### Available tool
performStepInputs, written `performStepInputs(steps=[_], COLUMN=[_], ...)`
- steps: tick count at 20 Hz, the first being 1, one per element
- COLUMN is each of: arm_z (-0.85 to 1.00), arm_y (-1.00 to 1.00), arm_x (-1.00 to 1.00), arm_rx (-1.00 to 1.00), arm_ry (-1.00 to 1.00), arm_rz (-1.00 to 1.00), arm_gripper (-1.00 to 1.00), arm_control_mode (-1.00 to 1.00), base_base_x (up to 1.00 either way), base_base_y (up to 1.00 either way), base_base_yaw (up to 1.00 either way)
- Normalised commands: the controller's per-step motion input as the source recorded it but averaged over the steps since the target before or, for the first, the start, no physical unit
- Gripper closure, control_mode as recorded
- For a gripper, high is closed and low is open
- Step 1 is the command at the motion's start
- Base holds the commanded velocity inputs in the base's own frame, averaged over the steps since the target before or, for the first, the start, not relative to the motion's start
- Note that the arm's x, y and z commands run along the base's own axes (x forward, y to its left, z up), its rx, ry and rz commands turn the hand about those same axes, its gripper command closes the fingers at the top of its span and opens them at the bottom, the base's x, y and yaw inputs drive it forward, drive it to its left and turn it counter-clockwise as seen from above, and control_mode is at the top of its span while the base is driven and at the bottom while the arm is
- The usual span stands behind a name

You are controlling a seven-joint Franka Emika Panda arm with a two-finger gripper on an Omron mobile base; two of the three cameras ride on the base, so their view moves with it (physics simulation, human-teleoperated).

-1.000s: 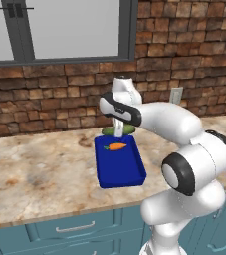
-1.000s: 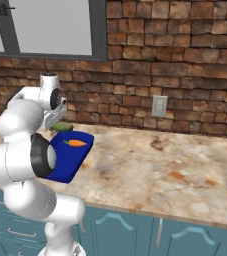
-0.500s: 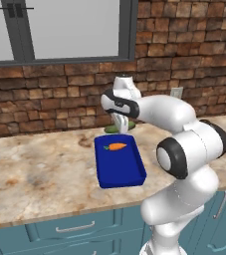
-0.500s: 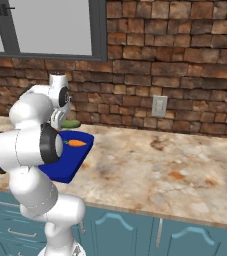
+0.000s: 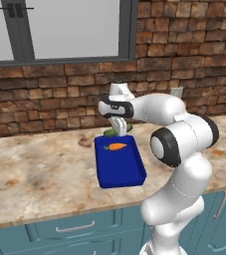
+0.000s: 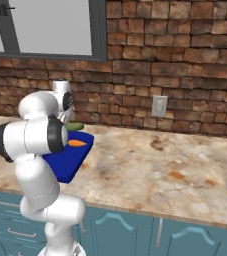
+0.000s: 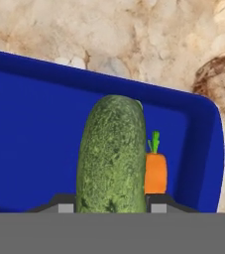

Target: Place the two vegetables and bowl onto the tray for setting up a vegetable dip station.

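**Entry: cucumber held over the tray, carrot already lodged**

Landmark for all places: the tray [image 5: 119, 164], blue, shallow, raised edges, resting on the stone counter [image 5: 40, 174].

- Gripper [image 5: 117, 124]: fingers pressed against the two sides of the cucumber [image 7: 113, 158], pinching it near its middle. Part of the vegetable juts forward from the fingers, seen in the hand view. Held this way, by my reading, so it can be carried clear of the tray's raised edge and let down inside.
- Cucumber: dark green, stubby. Sits between the fingertips, above the tray's far end, apart from the tray floor so far as the base views tell.
- Carrot [image 5: 116, 146]: orange, green top. Lies flat inside the tray near its far end, just beside and below the held cucumber; probably left where it was dropped, since nothing holds it.
- Bowl: place cannot be told.
- Judgement: one vegetable is in place, the second is about to be lowered, and the bowl is yet to do.
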Motion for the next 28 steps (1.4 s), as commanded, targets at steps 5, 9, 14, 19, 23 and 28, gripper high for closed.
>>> performStepInputs(steps=[5,9,14,19,23,28], arm_z=[-0.31,-0.30,-0.25,-0.24,-0.26,-0.23], arm_y=[0.00,0.00,0.00,0.00,0.00,0.00], arm_x=[0.08,0.09,0.06,0.02,0.05,0.00], arm_rx=[0.00,0.00,0.01,0.00,0.00,0.00], arm_ry=[-0.03,-0.04,-0.01,0.00,-0.02,-0.02], arm_rz=[-0.01,-0.04,-0.01,0.00,0.00,0.00], arm_gripper=[1.00,1.00,1.00,1.00,1.00,1.00], arm_control_mode=[-1.00,-1.00,-1.00,-1.00,-1.00,-1.00], base_base_x=[0.00,0.00,0.00,0.00,0.00,0.00], base_base_y=[0.00,0.00,0.00,0.00,0.00,0.00], base_base_yaw=[0.00,0.00,0.00,0.00,0.00,0.00])
